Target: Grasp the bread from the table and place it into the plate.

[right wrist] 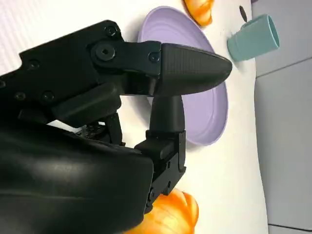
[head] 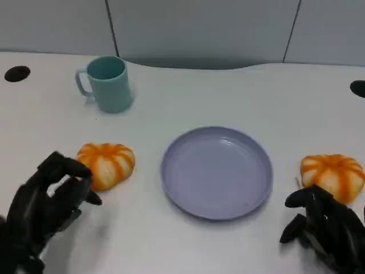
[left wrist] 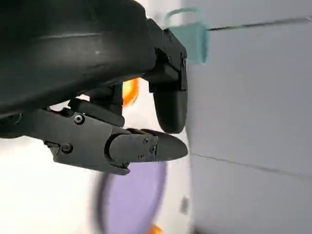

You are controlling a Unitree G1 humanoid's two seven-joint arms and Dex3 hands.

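A lavender plate (head: pixel 217 172) sits at the centre of the white tabletop (head: pixel 256 97), with nothing on it. Taking the plate as the dial's centre, one orange-striped bread roll (head: pixel 107 164) lies at 9 o'clock, near the plate but apart from it, and a second orange-striped roll (head: pixel 333 175) lies at 3 o'clock, also clear of the rim. A teal mug (head: pixel 108 83) stands upright at about 10 o'clock, well back from the plate, its handle turned away from it.

The left hand (head: pixel 48 202) is at roughly 8 o'clock, just beside the first roll; its fingers (head: pixel 68 168) are nearly closed and hold nothing, the upper ones close against the roll's near side, though whether they touch it cannot be told. The right hand (head: pixel 325 225) is at about 4 o'clock, just in front of the second roll, fingers (right wrist: pixel 192 68) parted and empty. In the right wrist view that roll (right wrist: pixel 170 217) shows under the hand's shell, with the plate (right wrist: pixel 209 112) and mug (right wrist: pixel 253 38) beyond.
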